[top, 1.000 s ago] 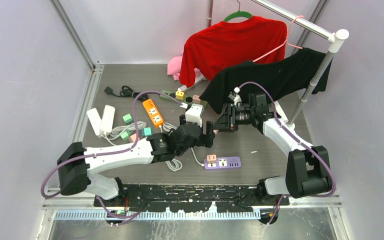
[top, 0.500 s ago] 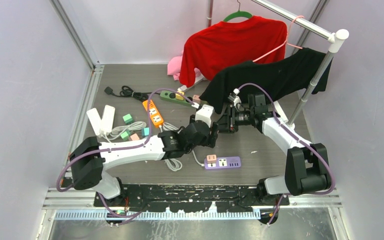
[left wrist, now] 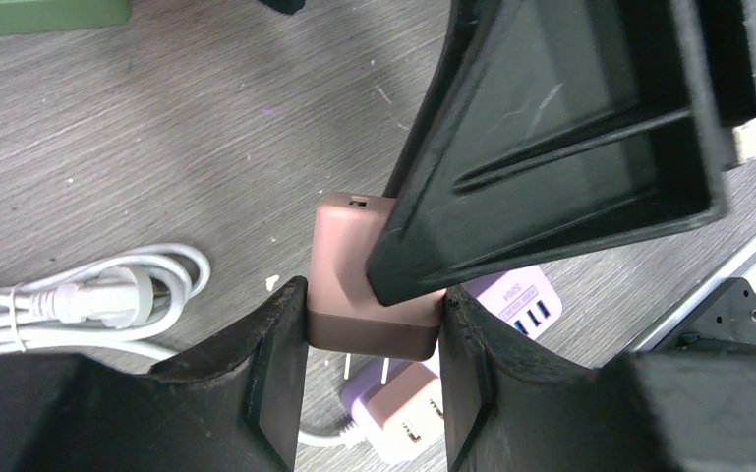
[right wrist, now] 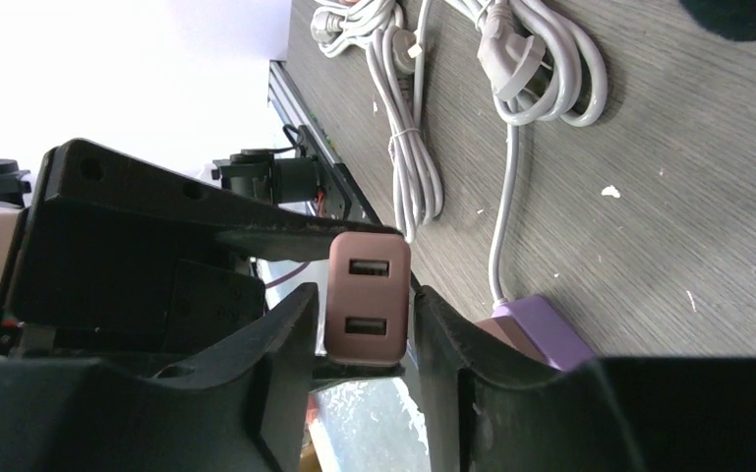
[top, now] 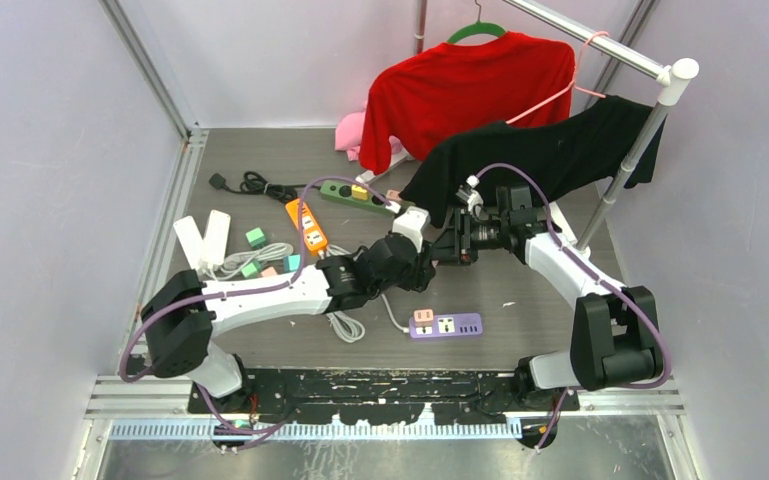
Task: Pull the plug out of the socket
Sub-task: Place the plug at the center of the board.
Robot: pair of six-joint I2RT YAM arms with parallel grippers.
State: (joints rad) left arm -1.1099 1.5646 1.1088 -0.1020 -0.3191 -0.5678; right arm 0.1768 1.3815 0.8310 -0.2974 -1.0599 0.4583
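Over grey table (top: 500, 272), both jaws grip plug (left wrist: 344, 285).

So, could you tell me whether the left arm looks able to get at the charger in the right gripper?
Likely yes: the left gripper grips the prong end of the charger, and the right gripper pinches only its port end, so nothing blocks it.

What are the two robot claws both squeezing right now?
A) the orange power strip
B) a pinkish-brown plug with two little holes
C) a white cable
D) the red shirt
B: the pinkish-brown plug sits pinched between the fingers of the left claw, and the right wrist view shows the right claw gripping the same plug, two ports showing on its end.
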